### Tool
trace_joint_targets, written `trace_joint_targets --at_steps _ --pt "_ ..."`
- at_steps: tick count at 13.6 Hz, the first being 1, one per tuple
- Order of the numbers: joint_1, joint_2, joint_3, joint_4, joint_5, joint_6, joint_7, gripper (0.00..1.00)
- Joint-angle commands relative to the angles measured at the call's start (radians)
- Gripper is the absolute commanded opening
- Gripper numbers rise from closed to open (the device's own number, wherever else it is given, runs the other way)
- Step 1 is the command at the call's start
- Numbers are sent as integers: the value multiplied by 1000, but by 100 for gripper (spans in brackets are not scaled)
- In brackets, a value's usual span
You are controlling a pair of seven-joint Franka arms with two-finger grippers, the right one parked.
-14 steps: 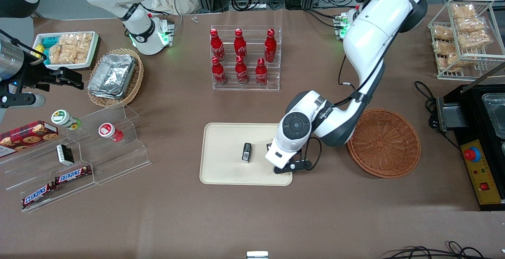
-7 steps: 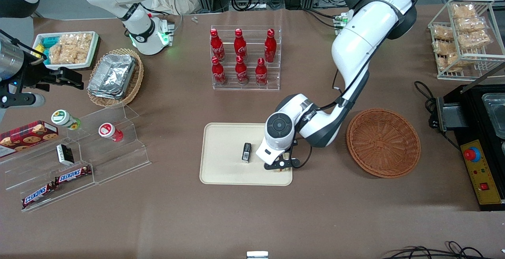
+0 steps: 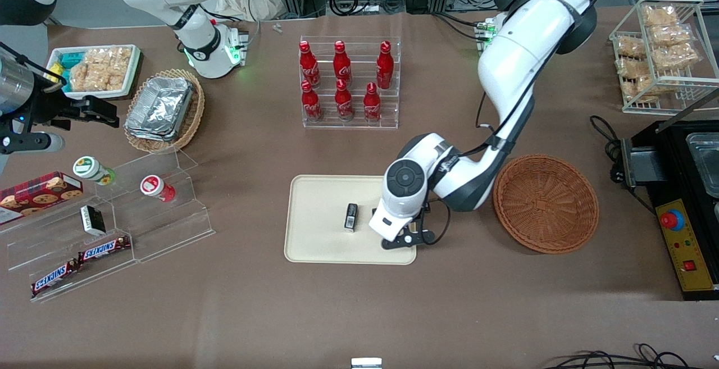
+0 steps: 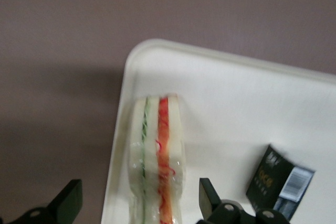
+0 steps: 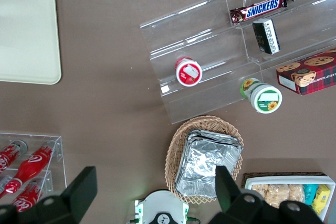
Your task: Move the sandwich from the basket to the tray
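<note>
Over the tray, at its corner nearest the basket, we see the pincer spread wide, its two fingertips standing clear on either side of the sandwich and touching nothing. In the wrist view the sandwich lies on the tray just inside the rim, close to a rounded corner. Its long axis runs alongside that rim, with the filled edge facing up at the camera: green and red-orange stripes run lengthwise between pale bread. A small dark packet lies on the same tray, a little apart, toward the parked arm's end of the counter. The woven basket sits beside the tray.
</note>
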Motion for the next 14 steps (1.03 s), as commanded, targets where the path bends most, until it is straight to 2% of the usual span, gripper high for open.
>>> trace_joint_targets --at_steps 1,3,5,8,10,12,14 --pt "49 -117 -1 -27 -1 -64 -48 100" --pt "54 -195 1 -84 16 -188 -76 99" --pt "136 -301 -10 -162 -7 -189 -68 99" --pt "247 -537 -42 -356 -128 -195 2 99" --pt "331 -677 -42 -469 -226 -200 124 99" --pt "412 -748 -41 -504 -289 -219 224 99" --pt "477 -777 -39 -504 -307 -282 313 99"
